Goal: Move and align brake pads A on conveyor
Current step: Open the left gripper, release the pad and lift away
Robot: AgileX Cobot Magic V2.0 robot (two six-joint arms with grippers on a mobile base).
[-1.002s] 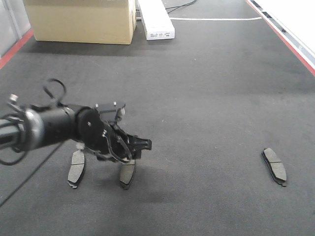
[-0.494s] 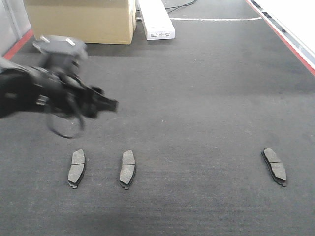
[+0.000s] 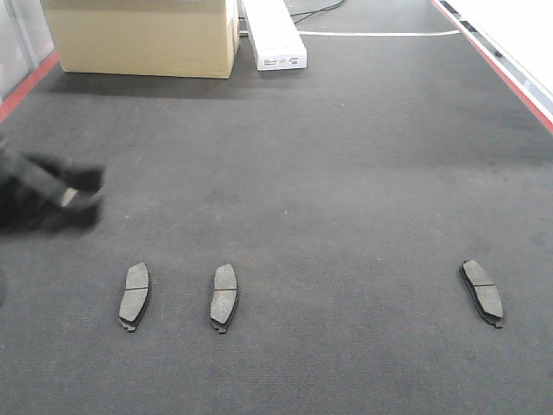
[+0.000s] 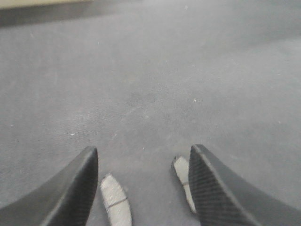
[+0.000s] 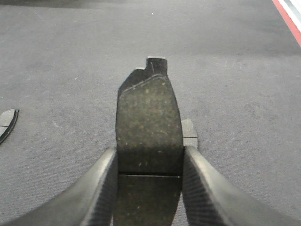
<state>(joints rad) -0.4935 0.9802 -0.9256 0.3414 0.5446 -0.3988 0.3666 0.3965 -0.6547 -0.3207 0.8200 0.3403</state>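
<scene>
My left pincer [image 4: 143, 188] hangs released above the conveyor [image 3: 346, 173], two brake pads [image 4: 115, 202] lying side by side just below its tips. My right pincer [image 5: 149, 188] grips a fourth pad [image 5: 148, 127], another pad [image 5: 189, 132] resting beyond it.

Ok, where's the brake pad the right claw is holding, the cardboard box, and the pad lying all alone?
held brake pad [image 5: 149, 127]: right wrist view, middle of its speckled face.
cardboard box [image 3: 143, 39]: front view, its front wall.
lone brake pad [image 3: 481, 292]: front view, its centre groove.
</scene>
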